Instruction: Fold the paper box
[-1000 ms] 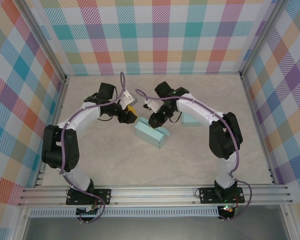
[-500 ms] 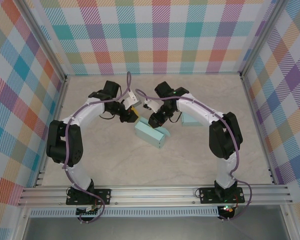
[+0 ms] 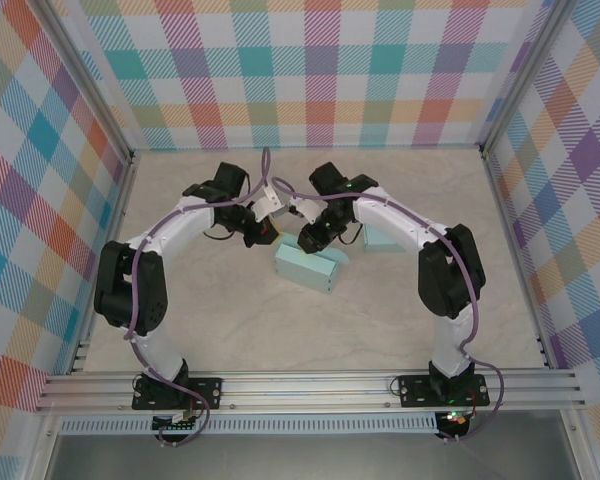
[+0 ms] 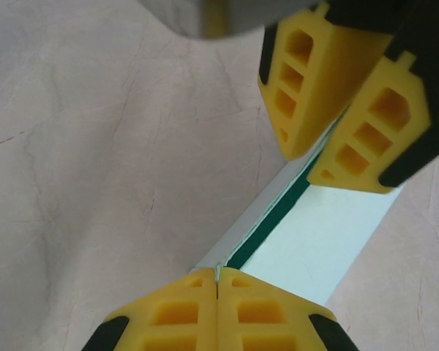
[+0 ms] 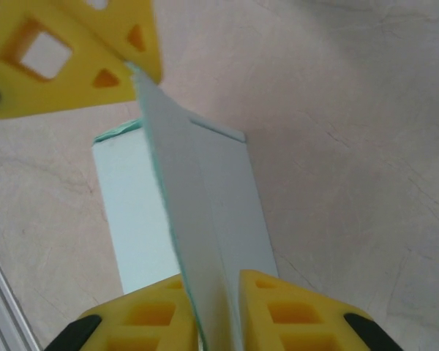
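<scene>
The light teal paper box lies on the table between the two arms. My left gripper is at its back left corner and my right gripper at its back edge, close together. In the left wrist view my left gripper is shut on the thin edge of a box flap, with the right gripper's yellow fingers just beyond. In the right wrist view my right gripper is part open around an upright flap of the box, and a left finger touches the flap's far corner.
A second light teal piece lies partly under the right arm's forearm. Checked walls enclose the table on three sides. An aluminium rail runs along the near edge by the arm bases.
My left gripper has moved right, up to the right gripper. The box has turned and now lies more level and squarer to the front edge.
</scene>
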`<state>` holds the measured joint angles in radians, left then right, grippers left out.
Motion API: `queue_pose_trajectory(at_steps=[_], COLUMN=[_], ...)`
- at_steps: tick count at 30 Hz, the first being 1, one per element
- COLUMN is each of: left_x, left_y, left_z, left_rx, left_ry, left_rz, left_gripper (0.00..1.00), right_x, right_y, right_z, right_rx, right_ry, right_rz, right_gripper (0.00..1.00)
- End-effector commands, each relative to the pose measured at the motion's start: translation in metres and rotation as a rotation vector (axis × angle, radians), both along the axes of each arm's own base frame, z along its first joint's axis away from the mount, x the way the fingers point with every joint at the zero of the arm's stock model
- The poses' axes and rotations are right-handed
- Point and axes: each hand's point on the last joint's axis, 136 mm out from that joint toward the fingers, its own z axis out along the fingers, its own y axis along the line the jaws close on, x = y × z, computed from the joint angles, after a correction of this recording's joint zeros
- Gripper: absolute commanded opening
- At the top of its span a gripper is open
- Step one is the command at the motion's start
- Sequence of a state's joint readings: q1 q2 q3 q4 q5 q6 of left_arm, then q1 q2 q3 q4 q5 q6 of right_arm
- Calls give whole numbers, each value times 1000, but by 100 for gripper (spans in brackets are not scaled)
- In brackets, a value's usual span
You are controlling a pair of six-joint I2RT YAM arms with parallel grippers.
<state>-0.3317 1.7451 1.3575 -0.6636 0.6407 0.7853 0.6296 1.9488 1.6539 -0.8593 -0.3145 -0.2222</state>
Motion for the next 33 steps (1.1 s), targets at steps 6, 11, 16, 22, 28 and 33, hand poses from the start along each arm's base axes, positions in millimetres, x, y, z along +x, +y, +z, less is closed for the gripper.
queue_pose_trajectory(at_steps=[6,11,16,22,28,33], left_x=[-19,-21,-20,-20,-19,-16], left_y=[2,2,0,-1,0,0], left_z=[12,8,6,9,9,10], left_rx=[22,38,42,41,50,50], left_ry=[-69,-54,-58,-68,-69,-84], left_rz=[16,14,14,14,26,41], left_gripper=[0,0,0,0,0,0], right_x=[10,11,7,9,2,-2], right_y=[-25,-43,-63,-80,-84,-91], right_z=[28,33,36,31,25,19], right_rx=[32,59,68,63,51,24], right_ry=[-87,-86,-98,-93,-66,-59], right_rz=[-160,-226,-266,-312,-323,-341], right_gripper=[36,39,43,44,43,41])
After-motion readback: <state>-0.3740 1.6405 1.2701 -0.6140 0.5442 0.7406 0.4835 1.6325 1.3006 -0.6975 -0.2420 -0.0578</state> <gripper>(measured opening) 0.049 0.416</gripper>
